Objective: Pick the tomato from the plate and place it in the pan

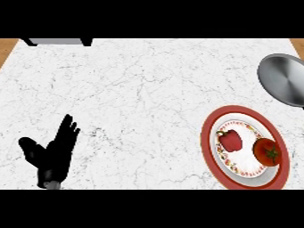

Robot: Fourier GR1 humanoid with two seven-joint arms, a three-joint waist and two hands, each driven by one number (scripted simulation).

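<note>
a kitchen: marble counter [141, 98] (white, grey-veined) with a steel pan [289, 79] and plate [210, 133].

tomato [268, 152] on plate [210, 133], right of pepper [230, 140] | pan [289, 79] behind plate

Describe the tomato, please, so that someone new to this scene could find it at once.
Start at the white marble counter and go to the red-rimmed plate at its right side, just below the grey pan. Two red things lie on it: the tomato is the round one on the right, with a green stem star. The pepper to its left is blockier and deeper red.
</note>
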